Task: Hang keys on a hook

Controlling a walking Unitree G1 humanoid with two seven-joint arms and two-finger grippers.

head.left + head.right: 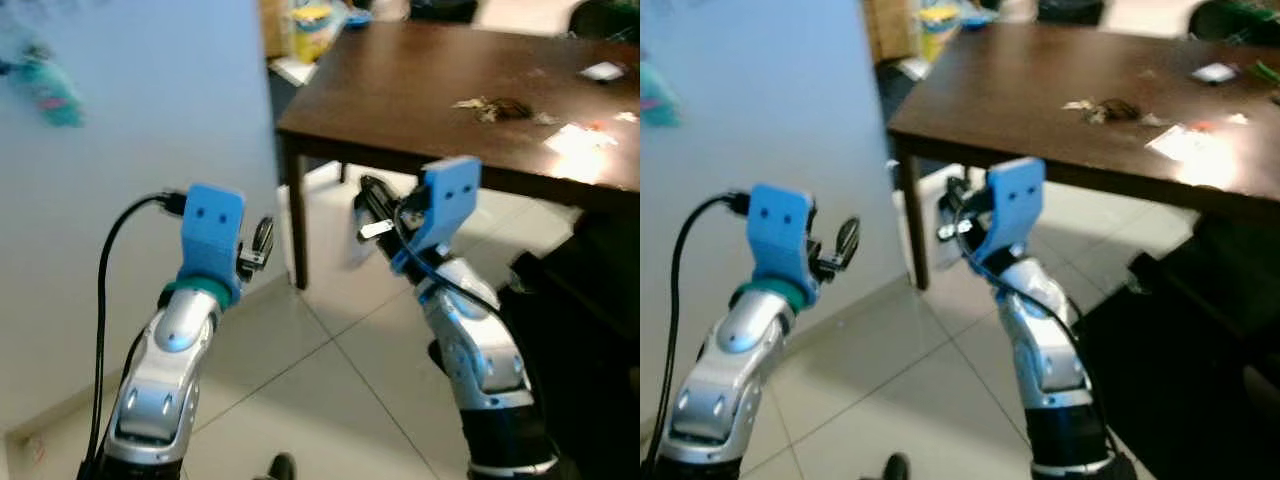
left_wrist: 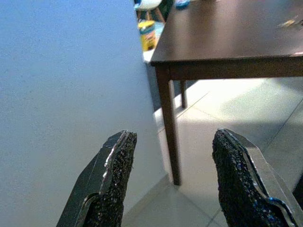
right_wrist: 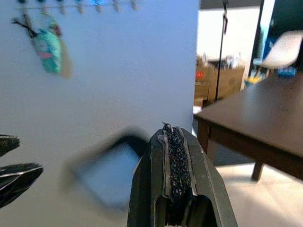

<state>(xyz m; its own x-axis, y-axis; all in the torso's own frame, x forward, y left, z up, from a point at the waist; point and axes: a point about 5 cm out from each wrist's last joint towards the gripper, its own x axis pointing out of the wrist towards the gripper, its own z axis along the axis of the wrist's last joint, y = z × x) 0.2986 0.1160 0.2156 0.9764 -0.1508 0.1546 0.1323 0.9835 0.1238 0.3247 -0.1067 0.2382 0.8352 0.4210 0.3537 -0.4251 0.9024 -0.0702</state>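
both silver arms rise from the bottom of the frame, each wrist capped by a blue block. the left gripper [image 2: 170, 182], lower left, has its black fingers spread wide apart. the right gripper [image 3: 176, 156], centre, has its fingers pressed together, pointing up-left.

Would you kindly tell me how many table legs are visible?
2: the near corner leg of the dark brown wooden table, and a second leg behind it. Others may be hidden.
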